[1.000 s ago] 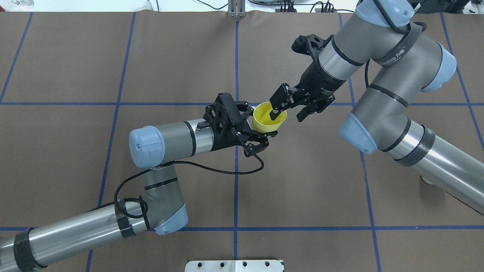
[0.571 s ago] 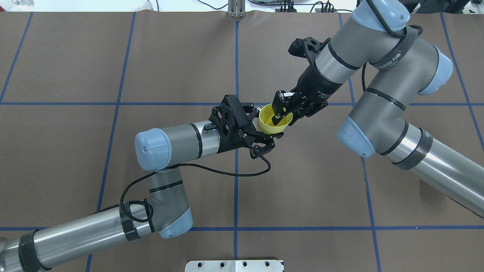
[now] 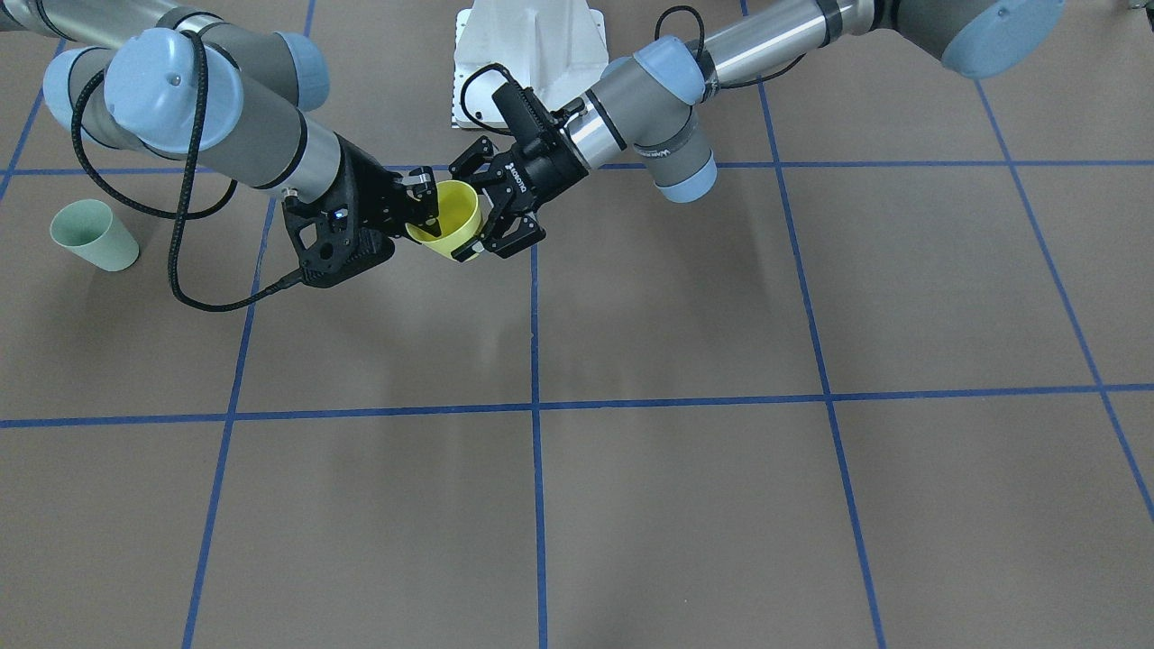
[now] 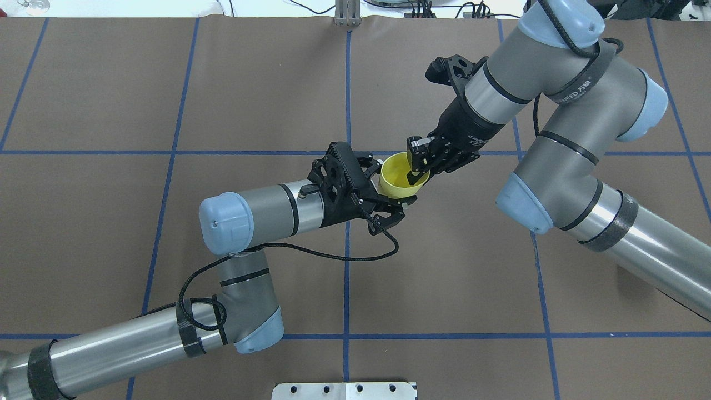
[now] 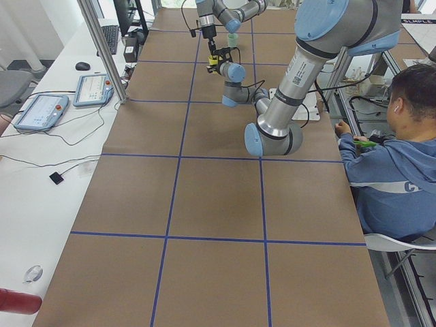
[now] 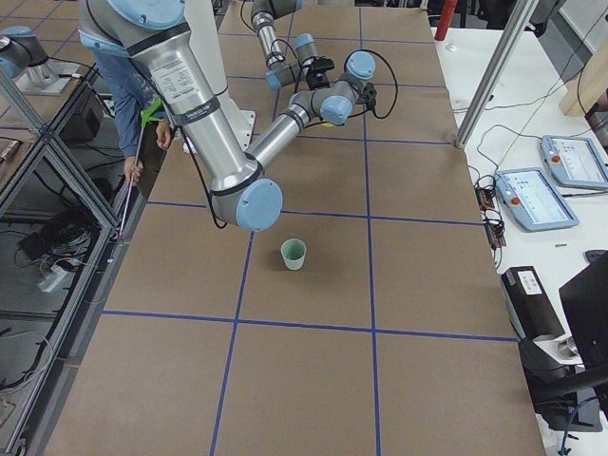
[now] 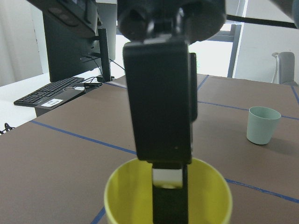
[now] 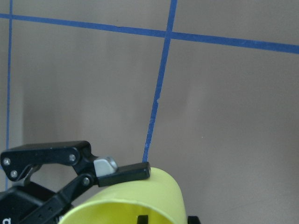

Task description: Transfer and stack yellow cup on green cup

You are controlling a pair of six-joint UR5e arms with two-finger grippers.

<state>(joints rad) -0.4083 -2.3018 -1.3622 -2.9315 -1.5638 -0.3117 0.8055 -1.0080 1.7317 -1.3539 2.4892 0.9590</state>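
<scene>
Our right gripper (image 4: 419, 172), open 1 second ago, now closes on the yellow cup's rim. The left gripper (image 4: 382, 191) still clasps it mid-air, so handover is underway. The green cup (image 3: 94, 236) waits well apart on the table (image 3: 685, 505).

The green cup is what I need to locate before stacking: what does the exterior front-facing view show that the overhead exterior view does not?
Only the front-facing view shows the green cup, upright on the table, on the robot's right, clear of both arms. Only the overhead view shows the far edge's metal post. Both show the yellow cup held off the table, left gripper around its body, right gripper closing on its rim.
</scene>
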